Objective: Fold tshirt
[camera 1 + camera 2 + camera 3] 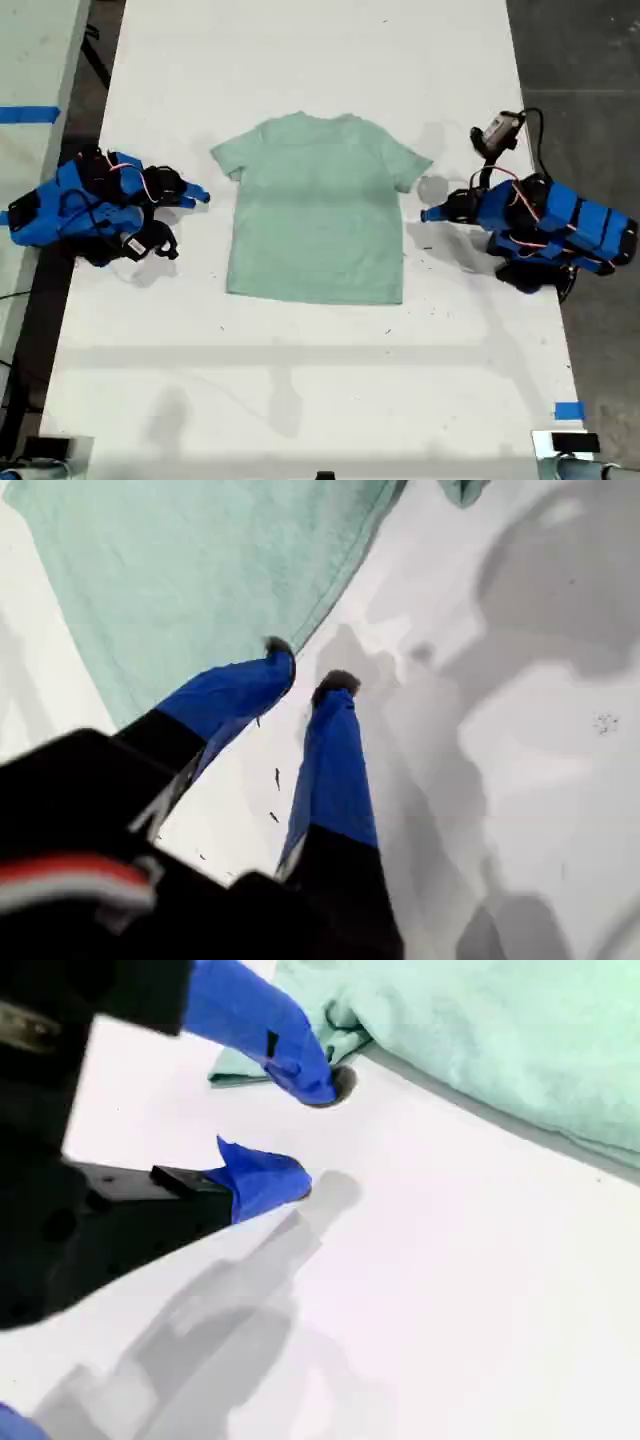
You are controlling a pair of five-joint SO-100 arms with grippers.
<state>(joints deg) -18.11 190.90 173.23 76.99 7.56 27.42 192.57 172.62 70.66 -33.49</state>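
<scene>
Closest in, my first claw (308, 667) fills its own wrist view. Its two blue fingers stand a little apart with nothing between them, and one tip is at the side edge of the tshirt (200, 570). Only that view shows the small gap. In the exterior view the same claw (428, 213) is a blue point just right of the shirt, below the sleeve.

My second claw (308, 1132) is spread wide and empty, with its upper finger just beside a sleeve corner of the tshirt (480, 1030). In the exterior view it (200, 195) sits at the left.

Only the exterior view shows the whole tshirt (318, 210). It lies flat and unfolded in the middle of the white tabletop (300, 380), neck at the far side.
</scene>
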